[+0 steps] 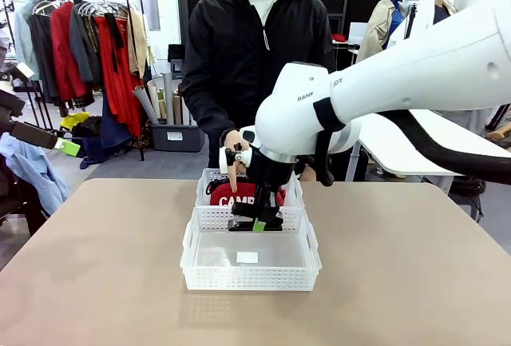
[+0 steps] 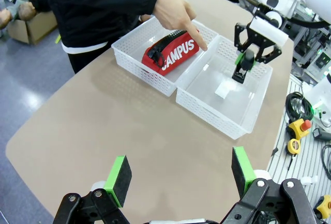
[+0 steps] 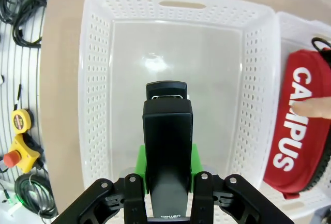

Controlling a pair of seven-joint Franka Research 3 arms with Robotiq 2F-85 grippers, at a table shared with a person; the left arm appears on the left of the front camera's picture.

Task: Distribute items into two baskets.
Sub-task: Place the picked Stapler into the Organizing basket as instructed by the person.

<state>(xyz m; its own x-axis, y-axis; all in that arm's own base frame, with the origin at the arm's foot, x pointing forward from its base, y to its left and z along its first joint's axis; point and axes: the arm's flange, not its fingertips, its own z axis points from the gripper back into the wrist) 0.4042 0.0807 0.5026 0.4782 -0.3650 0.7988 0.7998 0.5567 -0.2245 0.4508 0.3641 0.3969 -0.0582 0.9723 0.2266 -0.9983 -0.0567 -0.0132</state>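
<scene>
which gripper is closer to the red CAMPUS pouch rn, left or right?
Right. The right gripper, shut on the stapler, hangs over the near basket, right beside the pouch in the far basket. The left gripper is open, well back over bare table.

Two white baskets stand side by side on the table: the near basket point(image 1: 250, 271) and the far basket point(image 1: 209, 187). There is one red pouch point(image 1: 233, 196), lying in the far one, and one black stapler point(image 3: 167, 154).
</scene>
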